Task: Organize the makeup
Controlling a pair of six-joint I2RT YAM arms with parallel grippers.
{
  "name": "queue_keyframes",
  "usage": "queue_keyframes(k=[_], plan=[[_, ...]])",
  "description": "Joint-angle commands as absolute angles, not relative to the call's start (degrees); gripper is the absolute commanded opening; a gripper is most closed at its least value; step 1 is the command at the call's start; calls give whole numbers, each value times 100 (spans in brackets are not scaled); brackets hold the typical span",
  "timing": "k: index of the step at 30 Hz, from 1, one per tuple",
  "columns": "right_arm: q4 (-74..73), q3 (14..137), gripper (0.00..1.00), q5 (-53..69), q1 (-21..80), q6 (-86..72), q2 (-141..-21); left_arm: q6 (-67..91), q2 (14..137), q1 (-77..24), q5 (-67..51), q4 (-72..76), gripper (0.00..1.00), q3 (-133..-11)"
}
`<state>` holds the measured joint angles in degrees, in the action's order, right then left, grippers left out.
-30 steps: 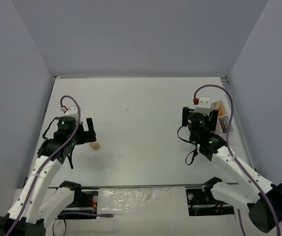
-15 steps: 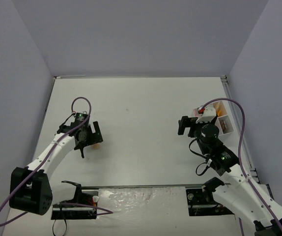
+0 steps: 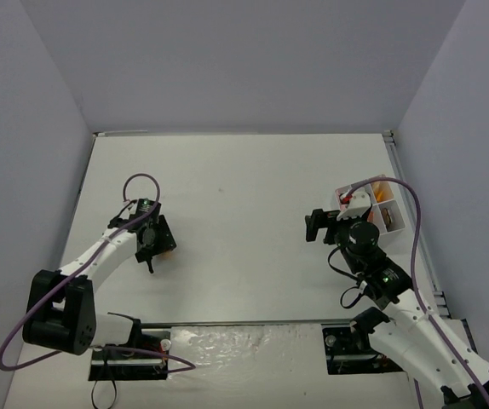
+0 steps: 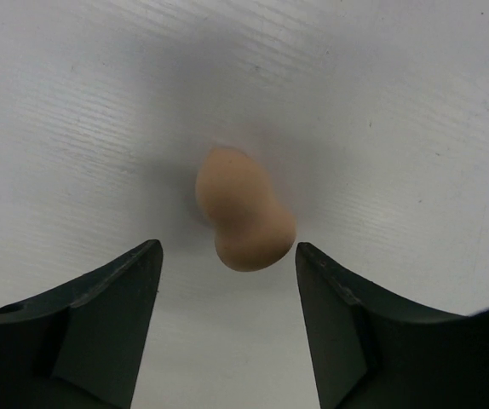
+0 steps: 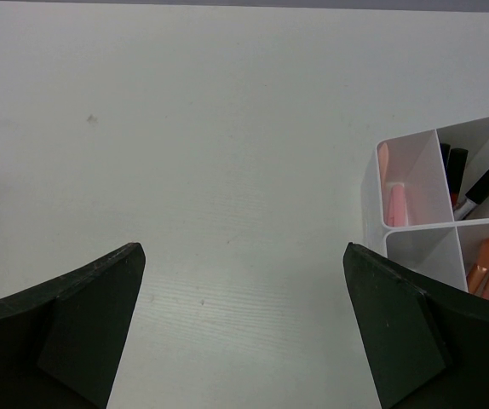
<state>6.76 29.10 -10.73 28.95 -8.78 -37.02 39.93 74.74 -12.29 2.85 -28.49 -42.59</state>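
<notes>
A beige sponge (image 4: 243,220) lies on the white table; from above only an edge of the sponge (image 3: 169,251) shows beside the left arm. My left gripper (image 4: 227,249) stands low over it, jaws partly drawn in, the sponge's near end between the fingertips (image 4: 146,260) with a small gap on each side. Seen from the top, the left gripper (image 3: 155,242) is at the table's left. My right gripper (image 5: 244,249) is wide open over bare table, just left of the white tray (image 5: 376,204). The tray holds a pink stick (image 5: 395,206), dark sticks (image 5: 456,175) and an orange tube (image 5: 486,262).
The white compartment tray (image 3: 395,221) sits against the right edge of the table, partly hidden by the right gripper (image 3: 319,226) and its wrist. Grey walls close in the left, far and right sides. Both arm bases stand at the near edge.
The left arm reached down and forward onto the sponge and its jaws narrowed around it. The right arm drew back from the tray towards the near side, jaws fully spread.
</notes>
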Motion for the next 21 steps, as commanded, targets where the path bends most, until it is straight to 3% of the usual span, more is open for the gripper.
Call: queue_keyframes(k=[1, 6, 14, 21], plan=[[1195, 2909, 100, -963, 2918, -831, -3753, 4179, 7638, -1213, 400, -2474, 58, -4425], [1189, 2900, 100, -945, 2918, -850, -3696, 4239, 7777, -1213, 305, -2304, 49, -4392], [1143, 2972, 100, -656, 2925, -924, -3726, 4206, 7427, -1345, 140, -2026, 16, -4409], [1137, 3304, 100, 921, 2921, -1220, -3978, 3984, 6340, -1859, -940, -807, 10, -4033]])
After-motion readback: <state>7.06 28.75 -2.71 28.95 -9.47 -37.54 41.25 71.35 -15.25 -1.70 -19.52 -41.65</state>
